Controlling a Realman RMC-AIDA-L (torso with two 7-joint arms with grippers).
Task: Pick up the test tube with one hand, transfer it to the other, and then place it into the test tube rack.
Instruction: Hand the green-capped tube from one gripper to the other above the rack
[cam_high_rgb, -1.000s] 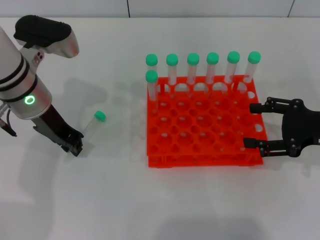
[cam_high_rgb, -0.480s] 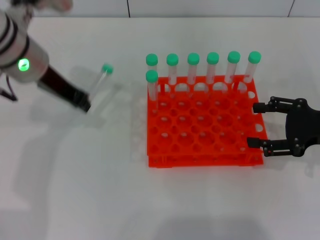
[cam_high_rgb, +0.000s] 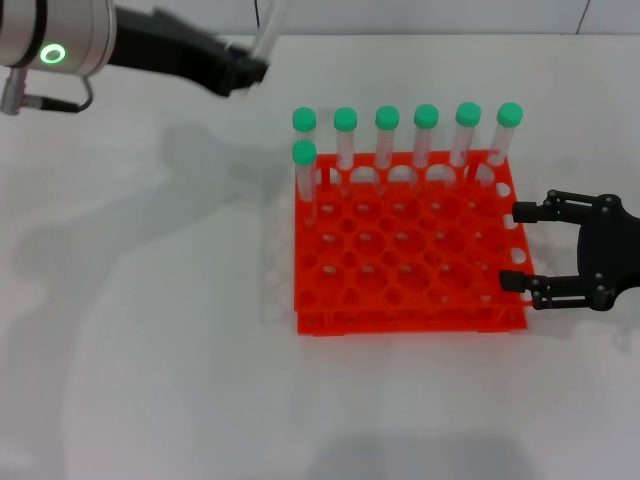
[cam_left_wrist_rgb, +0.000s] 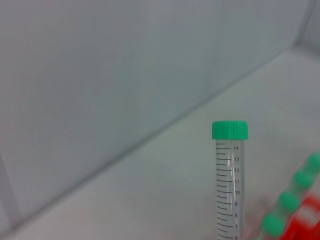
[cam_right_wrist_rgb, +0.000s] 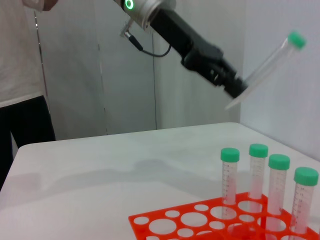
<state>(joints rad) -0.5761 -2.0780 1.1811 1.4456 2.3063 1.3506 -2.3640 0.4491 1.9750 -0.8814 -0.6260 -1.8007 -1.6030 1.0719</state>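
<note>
Test tube is pinched aloft by left gripper fingers; right gripper fingers spread beside rack.

Lab bench with a robot rig

An orange rack stands on a white table, green-capped graduated tubes upright in its far row; plain pale walls behind it; a person stands beyond the table.

The tube carries a printed black scale down its clear wall, with numerals running downward below the green cap: 14, 13, 12, 11, 10, 9, 8, 7, 6. Nothing else is readable.
</note>
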